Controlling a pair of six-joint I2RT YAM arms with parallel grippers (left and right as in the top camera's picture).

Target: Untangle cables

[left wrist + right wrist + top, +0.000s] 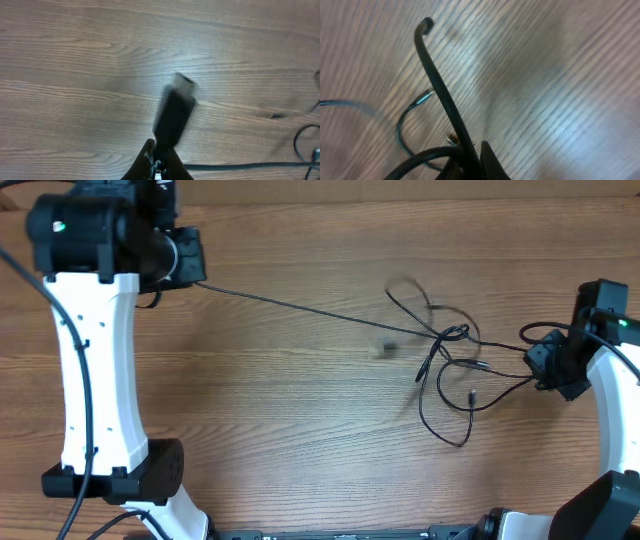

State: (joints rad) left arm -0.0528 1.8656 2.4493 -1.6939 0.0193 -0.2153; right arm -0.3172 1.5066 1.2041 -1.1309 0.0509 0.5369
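clamping the left end effector (192, 268) at 10 o'clock of the overhead view, fingertips (148, 154) pressed together on a black plug (175, 107). sticking up toward 12 o'clock from those fingertips in the left wrist view, blurred, hanging above the wood-grain worktop (300, 430). running one thin strand (300, 304) from that end effector, straight and taut, across the worktop toward 3 o'clock. joining there the cables (452, 338), knotted together between the centre and 3 o'clock. throwing a faint, blurred loop (405, 288) toward 12 o'clock of the knot and a longer loop toward 6 o'clock, with a small plug end lying inside the lower one. pinching the right end effector (545, 365) at 3 o'clock, shut on the strands leaving the knot's 3 o'clock side. rising from that shut grip in the right wrist view, a black cord (442, 95) heading toward 11 o'clock and curling into a small hook at its top. lying just at 9 o'clock of that cord, a silver-tipped end (424, 97) on a thinner line. curving out toward 8 o'clock at the bottom edge, one more black cord. standing well apart, the two end effectors, with the knot much nearer the right one.
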